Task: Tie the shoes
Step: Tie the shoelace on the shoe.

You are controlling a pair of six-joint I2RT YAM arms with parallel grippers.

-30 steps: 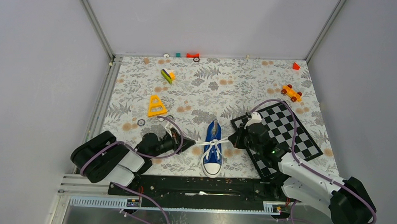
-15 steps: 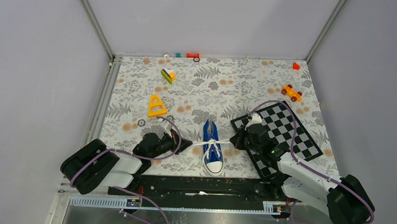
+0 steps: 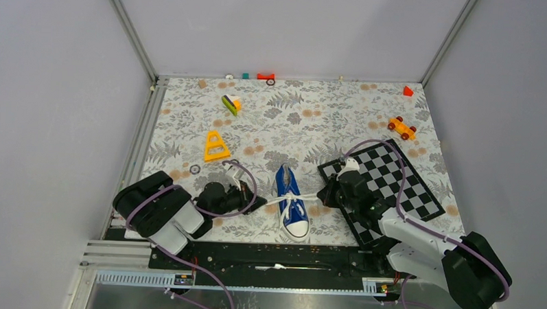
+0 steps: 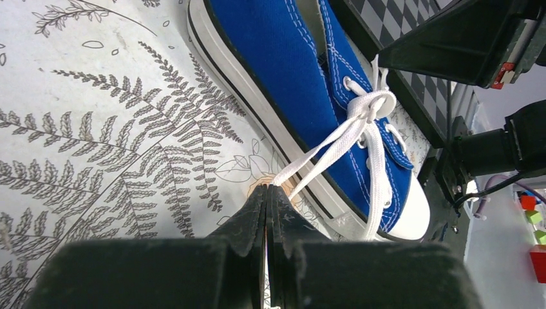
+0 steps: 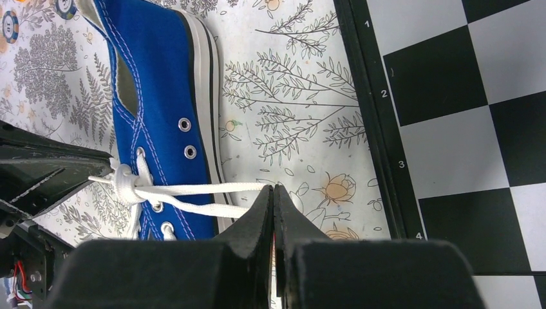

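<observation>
While both arms lie low on the flowered table cover (image 3: 189, 117), the left gripper (image 3: 261, 198) has its jaws pressed together on the white laces (image 4: 335, 138), two strands running taut from its tips to the knot. Just right of it, in the near middle of the table, sits the blue sneaker (image 3: 293, 205). Its long axis runs from far to near, the white toe cap towards the arm bases and the heel away, leaning a little left. The right gripper (image 3: 323, 192) is likewise clamped on the laces at the shoe's other side, beside the chessboard (image 3: 397, 176), whose black border reads 1, 2, 3, 4. Compared with a second ago, the sneaker's heel has swung slightly left, and the left arm's elbow has drawn in towards the table.
</observation>
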